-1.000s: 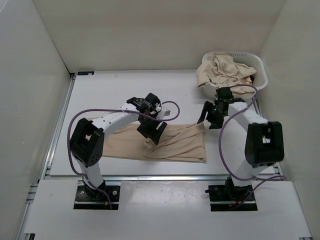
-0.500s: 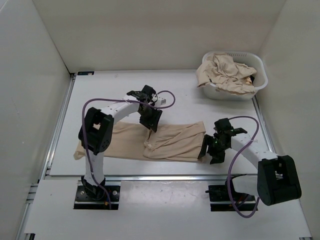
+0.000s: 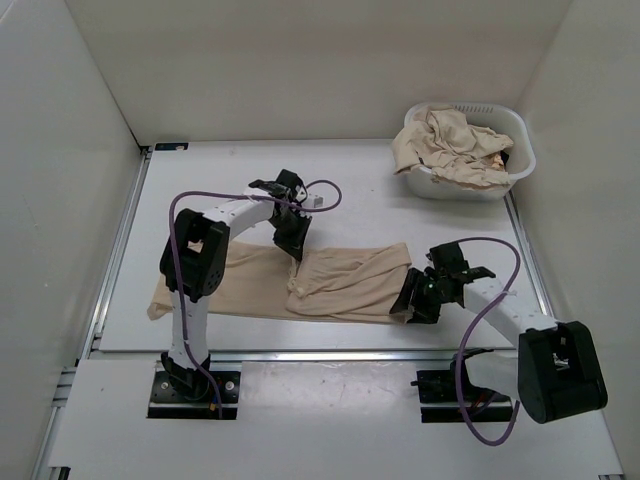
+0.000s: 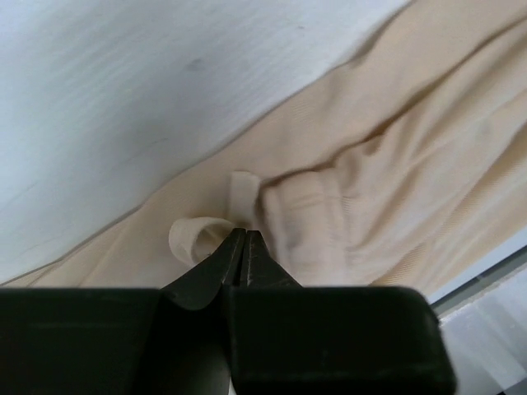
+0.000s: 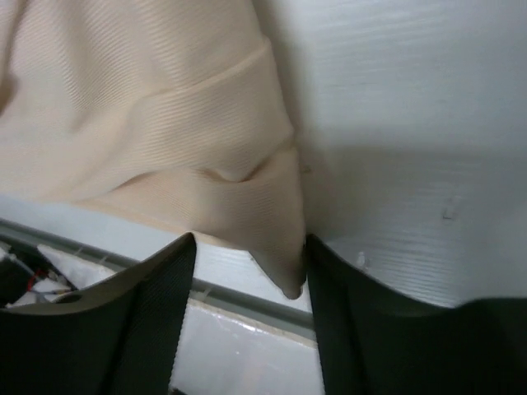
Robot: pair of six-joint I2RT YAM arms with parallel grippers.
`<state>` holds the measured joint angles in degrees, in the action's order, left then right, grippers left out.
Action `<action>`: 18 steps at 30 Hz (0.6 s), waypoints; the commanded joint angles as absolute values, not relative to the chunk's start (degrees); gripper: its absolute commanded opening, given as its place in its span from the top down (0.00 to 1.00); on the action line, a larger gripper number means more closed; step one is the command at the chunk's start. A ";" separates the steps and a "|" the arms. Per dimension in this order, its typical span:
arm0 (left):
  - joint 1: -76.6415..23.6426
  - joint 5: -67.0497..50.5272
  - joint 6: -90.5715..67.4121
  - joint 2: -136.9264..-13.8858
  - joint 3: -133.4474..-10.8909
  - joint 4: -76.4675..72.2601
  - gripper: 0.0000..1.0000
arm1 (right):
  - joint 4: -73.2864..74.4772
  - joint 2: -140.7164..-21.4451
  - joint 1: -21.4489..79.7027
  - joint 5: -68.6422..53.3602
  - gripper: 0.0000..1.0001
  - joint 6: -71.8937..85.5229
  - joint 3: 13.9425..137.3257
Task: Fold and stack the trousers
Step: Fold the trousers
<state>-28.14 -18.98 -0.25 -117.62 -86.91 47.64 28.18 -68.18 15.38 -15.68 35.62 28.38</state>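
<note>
1. Top external view: one pair of trousers (image 3: 345,285) lies flat and lengthwise along the near edge of the counter (image 3: 220,180), reaching from close to the near left corner to well short of the right edge.
2. More tan trousers are heaped in the white basket (image 3: 517,163) at the far right corner.
3. The left gripper (image 3: 292,238) sits on the far hem of the spread pair, about mid-length. In its wrist view the jaws are clenched tip to tip beside a small cloth loop (image 4: 191,237). I cannot tell whether any fabric is nipped between them.
4. The right gripper (image 3: 416,302) is at the pair's right end. Its wrist view shows the jaws released, straddling the near right corner of the cloth.
5. Progress looks early. This pair seems only laid out, with crosswise folds left to make. No folded stack is visible, and the basket load remains.
6. No brand, label or writing is readable.
</note>
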 commanded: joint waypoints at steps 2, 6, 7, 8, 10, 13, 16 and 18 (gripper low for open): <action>-27.51 -18.19 0.00 -114.26 -88.24 46.85 0.86 | 30.32 -65.66 15.21 -13.62 0.33 31.11 27.33; -27.51 -18.72 0.00 -114.26 -88.24 47.37 0.86 | 28.40 -63.46 14.16 -11.52 0.26 32.42 28.65; -27.51 -18.72 0.00 -114.26 -88.24 47.37 0.86 | 27.78 -64.68 14.15 -10.99 0.28 33.91 29.44; -27.51 -18.72 0.00 -114.26 -88.24 47.37 0.86 | 27.77 -65.99 14.15 -10.99 0.30 33.93 29.97; -27.51 -18.72 0.00 -114.26 -88.76 47.37 0.86 | 26.98 -70.56 14.15 -11.60 0.40 34.54 30.67; -27.51 -21.09 0.00 -114.26 -89.99 48.68 0.86 | 26.46 -73.03 14.68 -11.60 0.53 34.54 30.67; -27.51 -21.71 0.00 -114.26 -91.57 49.39 0.50 | 27.50 -72.25 14.68 -12.30 0.72 34.54 29.36; -27.51 -23.63 0.00 -113.56 -91.58 50.01 0.35 | 28.29 -70.50 14.68 -12.30 0.79 34.54 29.36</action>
